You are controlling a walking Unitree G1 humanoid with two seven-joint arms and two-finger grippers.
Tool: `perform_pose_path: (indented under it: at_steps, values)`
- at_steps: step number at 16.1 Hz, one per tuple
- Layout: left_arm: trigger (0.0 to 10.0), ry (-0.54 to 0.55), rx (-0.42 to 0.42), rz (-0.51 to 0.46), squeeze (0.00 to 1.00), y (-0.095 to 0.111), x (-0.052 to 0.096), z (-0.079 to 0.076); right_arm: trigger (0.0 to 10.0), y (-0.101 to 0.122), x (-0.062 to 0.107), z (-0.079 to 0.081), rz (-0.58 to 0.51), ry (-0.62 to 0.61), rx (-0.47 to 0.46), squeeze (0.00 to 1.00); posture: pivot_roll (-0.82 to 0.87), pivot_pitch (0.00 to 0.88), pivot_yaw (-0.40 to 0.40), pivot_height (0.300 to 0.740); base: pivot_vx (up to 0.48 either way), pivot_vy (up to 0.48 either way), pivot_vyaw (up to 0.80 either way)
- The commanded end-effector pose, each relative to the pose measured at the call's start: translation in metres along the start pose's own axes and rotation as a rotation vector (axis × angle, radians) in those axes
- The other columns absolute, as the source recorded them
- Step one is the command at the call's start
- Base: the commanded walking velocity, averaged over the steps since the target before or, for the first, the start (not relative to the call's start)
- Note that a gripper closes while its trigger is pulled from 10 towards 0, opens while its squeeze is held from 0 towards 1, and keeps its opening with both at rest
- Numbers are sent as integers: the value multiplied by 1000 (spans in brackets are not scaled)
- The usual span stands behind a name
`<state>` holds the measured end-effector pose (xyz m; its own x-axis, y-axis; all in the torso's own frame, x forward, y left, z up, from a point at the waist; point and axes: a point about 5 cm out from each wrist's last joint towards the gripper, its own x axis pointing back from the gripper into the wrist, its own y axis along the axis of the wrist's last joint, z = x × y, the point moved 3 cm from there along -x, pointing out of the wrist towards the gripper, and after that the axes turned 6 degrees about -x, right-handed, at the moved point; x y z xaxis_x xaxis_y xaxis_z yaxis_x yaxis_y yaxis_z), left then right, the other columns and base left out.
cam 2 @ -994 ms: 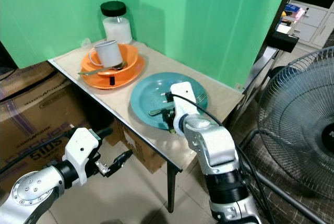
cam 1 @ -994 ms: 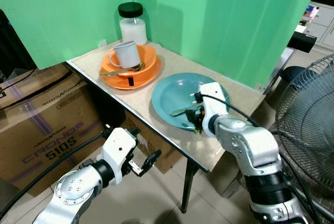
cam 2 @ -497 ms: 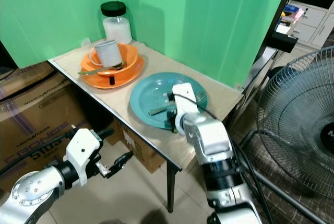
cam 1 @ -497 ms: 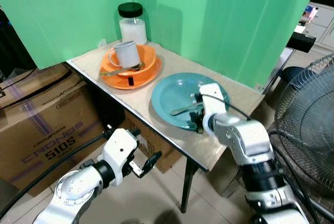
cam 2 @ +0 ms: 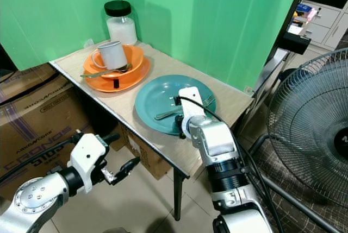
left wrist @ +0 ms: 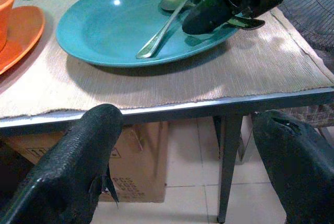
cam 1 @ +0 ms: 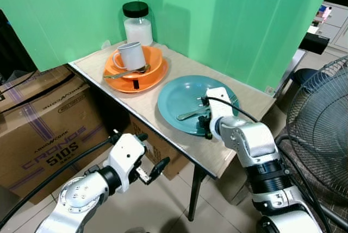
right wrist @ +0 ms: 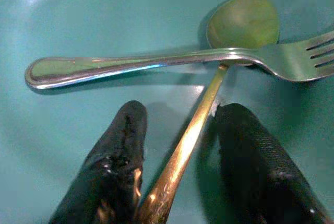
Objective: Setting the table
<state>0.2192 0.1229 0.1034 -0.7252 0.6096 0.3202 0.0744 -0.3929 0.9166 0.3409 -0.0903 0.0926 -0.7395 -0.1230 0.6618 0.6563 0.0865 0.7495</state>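
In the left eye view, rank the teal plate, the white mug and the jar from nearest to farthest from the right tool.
1. Teal plate: directly under the right tool, at the table's near end.
2. White mug: on the orange dishes, to the left and farther back.
3. Jar: back corner, behind the mug.

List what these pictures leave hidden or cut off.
- Right gripper: in the right wrist view, the spoon handle's end runs past the frame edge between the fingers.
- Fork: its tine tips are cut off there.
- Orange plate: in the head view, the mug hides part of what lies on it.
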Motion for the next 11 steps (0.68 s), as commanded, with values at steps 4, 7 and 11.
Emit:
perform_pose_path:
  at_steps: [4,7,11]
  values:
    - [10000,-8,-15,-3,0,1,-2,1,0,4,-3,-4,-12,-24,-23,0,81,0,8,740,0,0,0]
    - [10000,-10,-20,-2,0,1,-2,1,0,4,-3,-5,-11,-28,-24,0,78,0,8,740,0,0,0]
    - [10000,-11,-22,-4,0,1,-4,1,0,4,-4,-7,-9,-29,-22,0,75,0,8,740,0,0,0]
